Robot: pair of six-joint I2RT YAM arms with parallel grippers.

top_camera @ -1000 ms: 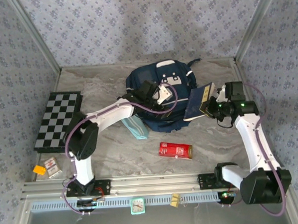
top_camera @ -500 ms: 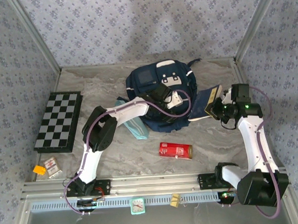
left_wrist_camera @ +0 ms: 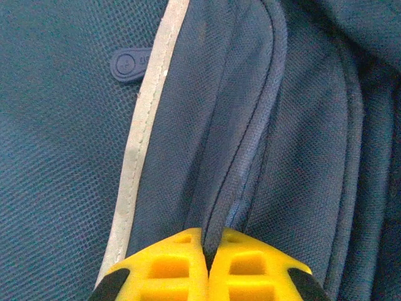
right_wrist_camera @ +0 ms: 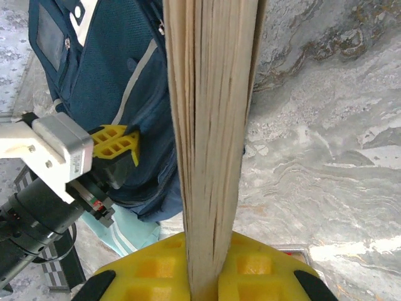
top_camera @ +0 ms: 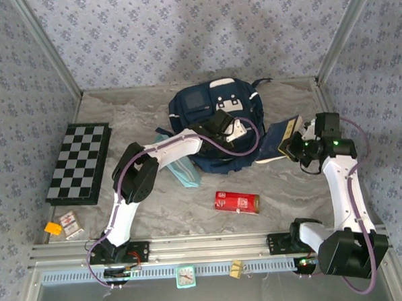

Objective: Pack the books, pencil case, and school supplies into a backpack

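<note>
Grey marble tabletop (top_camera: 150, 214), floral-patterned walls all round. Far left, the chessboard (top_camera: 78, 162) lies flat, well apart from the rest. Next, the left arm rises from its base, elbow bent, with the forearm stretched rightward over the pencil case (top_camera: 183, 171). The case lies on the table against the near-left edge of the backpack (top_camera: 202, 104). The left gripper (left_wrist_camera: 207, 246) sits on the bag's front, jaws pinched together on a fold of navy fabric beside the pale stripe. The backpack lies at the middle back of the table. The red box (top_camera: 237, 202) of school supplies lies flat in front of it, apart from both arms. The right arm stands up from its base, its wrist turned inward. The right gripper (right_wrist_camera: 207, 257) clamps the books (right_wrist_camera: 210, 113) as one stack. They are tilted, just right of the backpack, with page edges facing the wrist camera.
</note>
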